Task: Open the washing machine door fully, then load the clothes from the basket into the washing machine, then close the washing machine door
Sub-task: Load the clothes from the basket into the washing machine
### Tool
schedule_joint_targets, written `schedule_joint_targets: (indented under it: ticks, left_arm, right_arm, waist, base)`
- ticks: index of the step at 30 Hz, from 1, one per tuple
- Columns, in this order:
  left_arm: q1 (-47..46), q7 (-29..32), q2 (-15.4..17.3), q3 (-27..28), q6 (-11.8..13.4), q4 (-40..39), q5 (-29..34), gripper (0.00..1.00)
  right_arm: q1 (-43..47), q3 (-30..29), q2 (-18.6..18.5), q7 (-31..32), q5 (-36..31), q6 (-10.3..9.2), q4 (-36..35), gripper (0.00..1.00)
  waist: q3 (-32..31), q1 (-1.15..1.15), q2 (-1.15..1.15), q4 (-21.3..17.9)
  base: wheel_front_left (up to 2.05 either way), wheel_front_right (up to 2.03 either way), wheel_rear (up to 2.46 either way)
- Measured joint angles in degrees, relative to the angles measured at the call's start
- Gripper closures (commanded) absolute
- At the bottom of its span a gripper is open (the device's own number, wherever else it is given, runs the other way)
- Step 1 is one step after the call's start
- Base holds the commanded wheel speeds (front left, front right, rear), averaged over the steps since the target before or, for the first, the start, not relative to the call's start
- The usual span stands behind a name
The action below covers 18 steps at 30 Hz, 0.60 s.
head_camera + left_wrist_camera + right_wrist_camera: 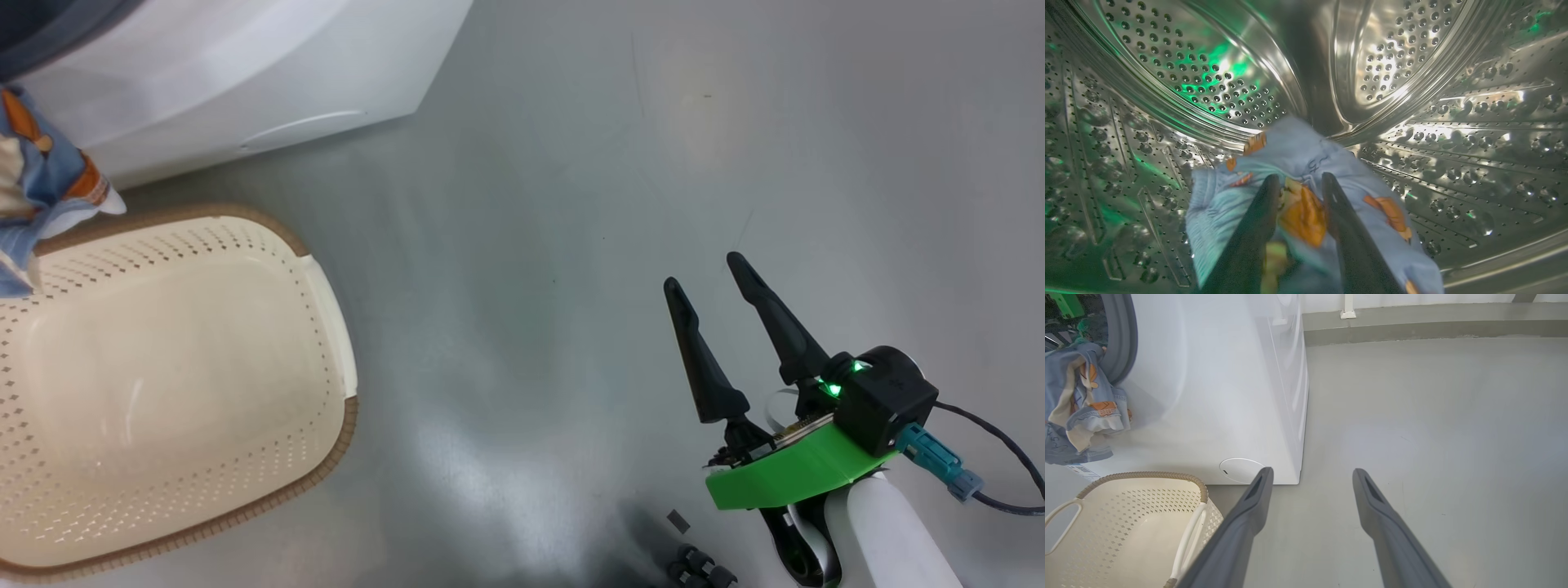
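Now you are loading: the fingers of the left gripper (1300, 178) are sitting parted around the clothes (1298, 143) inside the washing machine (1453, 122), grip unclear. Part is hanging outside its mouth, needing pushing in.

One washing machine (1216, 396), with one steel drum (1167, 61) inside. One basket (343, 441), two white handles (1186, 535) on it. One bundle of clothes (1306, 151). Two grippers: left gripper (1300, 177) and right gripper (703, 269), two dark fingers apiece. One round cover (1241, 469) low on the washer's front.
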Motion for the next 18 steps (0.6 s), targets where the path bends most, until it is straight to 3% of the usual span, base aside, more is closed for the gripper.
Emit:
schedule_joint_targets:
  ticks: [1,10,18]
  left_arm:
    - [-0.15,0.09,-0.20,-0.07,0.05,0.51,-0.01,0.00]
    - [-0.31,1.47,-1.74,-1.27,2.35,3.66,0.00,0.00]
    - [-0.29,0.89,-3.92,-1.85,2.48,4.35,-0.05,0.00]
  right_arm:
    - [0.01,-0.04,0.01,0.00,0.00,0.00,0.00,0.00]
    - [0.03,-0.52,0.00,0.00,0.33,0.00,0.03,0.00]
    - [0.03,-0.99,0.00,0.00,0.33,0.00,0.03,0.00]
  waist:
    - [-0.15,0.00,0.00,0.04]
    - [-1.37,0.00,0.00,1.07]
    - [-2.00,0.00,0.00,2.64]
  base:
    - [0.00,0.00,0.00]
    - [0.00,0.00,0.00]
    - [0.00,0.00,0.00]
